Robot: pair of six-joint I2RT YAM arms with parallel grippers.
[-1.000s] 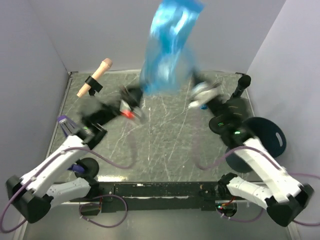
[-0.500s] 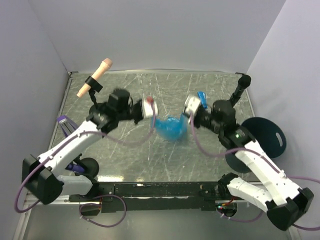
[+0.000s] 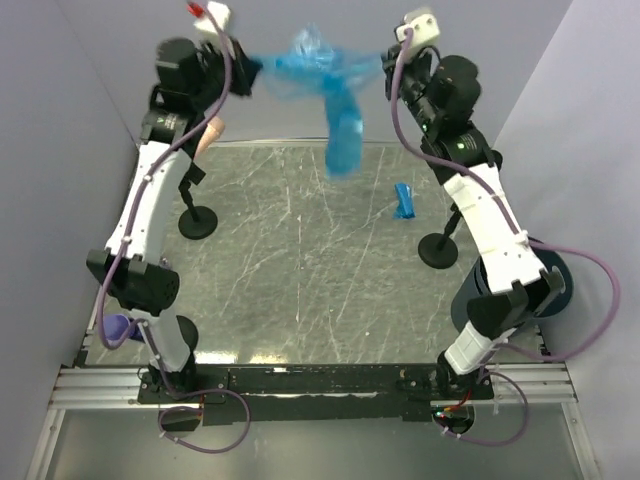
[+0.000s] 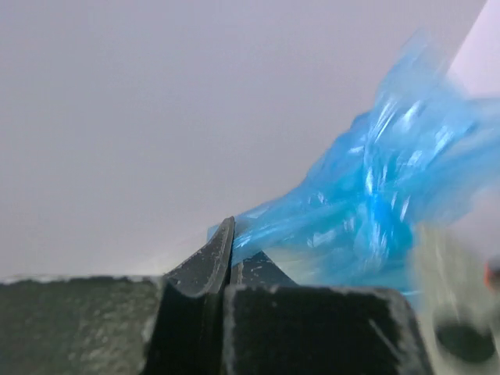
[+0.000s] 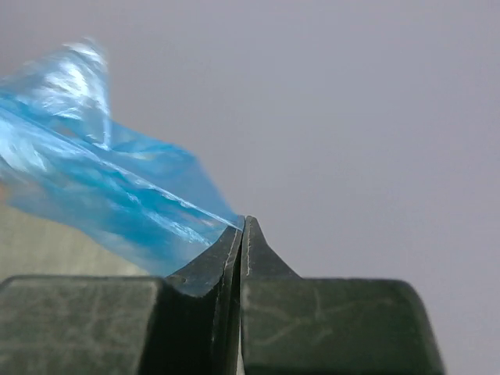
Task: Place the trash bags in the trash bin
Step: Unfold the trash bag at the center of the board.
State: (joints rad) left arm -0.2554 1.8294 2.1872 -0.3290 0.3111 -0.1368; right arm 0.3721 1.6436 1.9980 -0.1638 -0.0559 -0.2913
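I have both arms lifted high, close to the pale back wall [image 3: 330, 30]. Between them hangs a thin, crinkly, see-through bright-blue plastic trash bag [image 3: 318, 72]. It is pulled out sideways like a band, and one long floppy end [image 3: 343, 140] dangles down over the far part of the table.

My left gripper [image 3: 248, 70] is squeezed tight on the left end of the trash bag. In the left wrist view its two dark fingers [image 4: 205, 266] meet at the tips, with the blue film [image 4: 367, 195] pinched there and spreading out to the right.

My right gripper [image 3: 386, 64] is squeezed tight on the other end. In the right wrist view the fingertips [image 5: 223, 250] are pressed together on a corner of the film [image 5: 101, 199].

A small tight blue roll [image 3: 404, 200] of plastic lies flat on the scratched grey-green table [image 3: 300, 280], well below the right gripper.

The dark navy round plastic trash bin [image 3: 556, 285] sits at the right edge, mostly hidden behind my right arm. The trash bag is well apart from it.

Two flat black round stand bases rest on the table, one on the left [image 3: 198, 222] and one on the right [image 3: 438, 250].
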